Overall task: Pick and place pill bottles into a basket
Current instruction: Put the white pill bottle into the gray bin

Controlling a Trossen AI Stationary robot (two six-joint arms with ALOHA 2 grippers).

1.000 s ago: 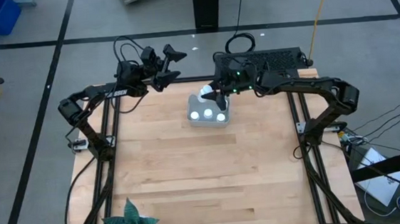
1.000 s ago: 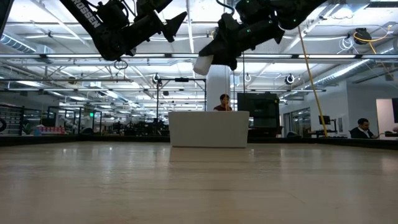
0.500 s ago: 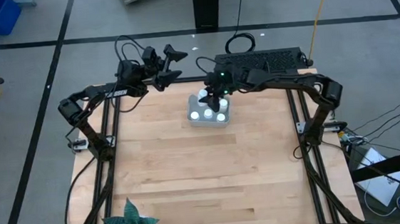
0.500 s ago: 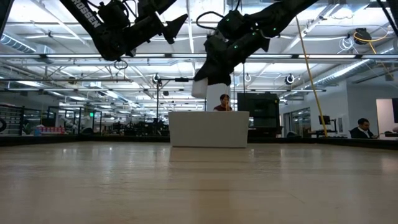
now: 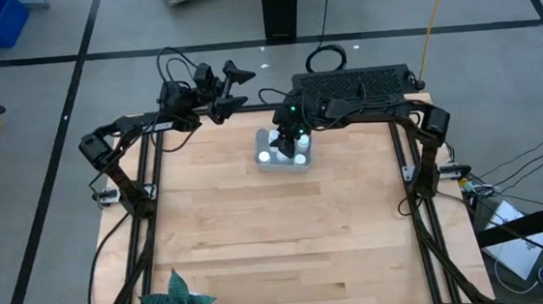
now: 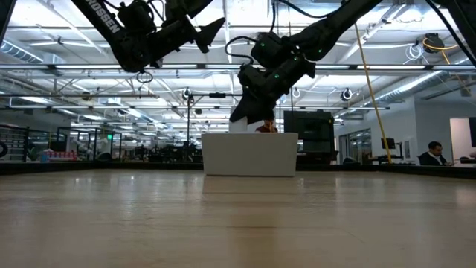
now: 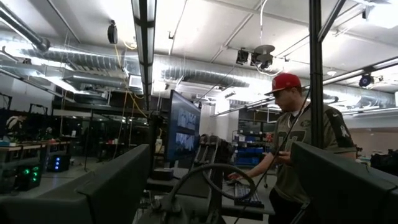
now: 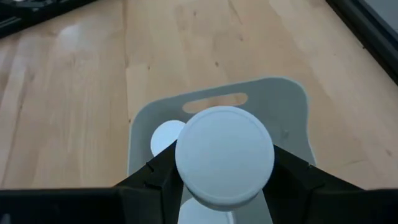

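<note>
High view: wooden table (image 5: 278, 239) w/ both arms at its far edge. Grey-blue basket (image 5: 283, 164) sits near the far edge, about mid-width; white caps of bottles already in it (image 5: 265, 157) show through. Right pincer (image 5: 290, 143) hangs directly over the basket, pinching a white bottle, mostly hidden here by the arm. Left pincer (image 5: 237, 87) is raised beyond the table's far-left part, well apart from the basket, fingers spread, nothing between them. Green paper plant (image 5: 177, 303) at the near-left corner. Low view: basket (image 6: 249, 155) seen side-on as a pale box on the table (image 6: 238, 223); right pincer (image 6: 245, 112) comes down from above w/ the held bottle (image 6: 239, 125) just above the basket's rim; cannot tell if it touches. Left pincer (image 6: 208, 30) is high up, fingers apart. A person (image 6: 434, 154) sits far off in the room. Left wrist view: its own two dark fingers (image 7: 118, 186) stand wide apart, facing the room; a person in a red cap (image 7: 305, 137) stands at a desk w/ a monitor (image 7: 182, 127). Right wrist view: round white cap of the held bottle (image 8: 224, 155) is clamped between the two dark fingers (image 8: 152, 180); below it the basket (image 8: 283, 109), w/ handle slot, and another cap (image 8: 165, 138) inside it; table (image 8: 74, 93) around.
</note>
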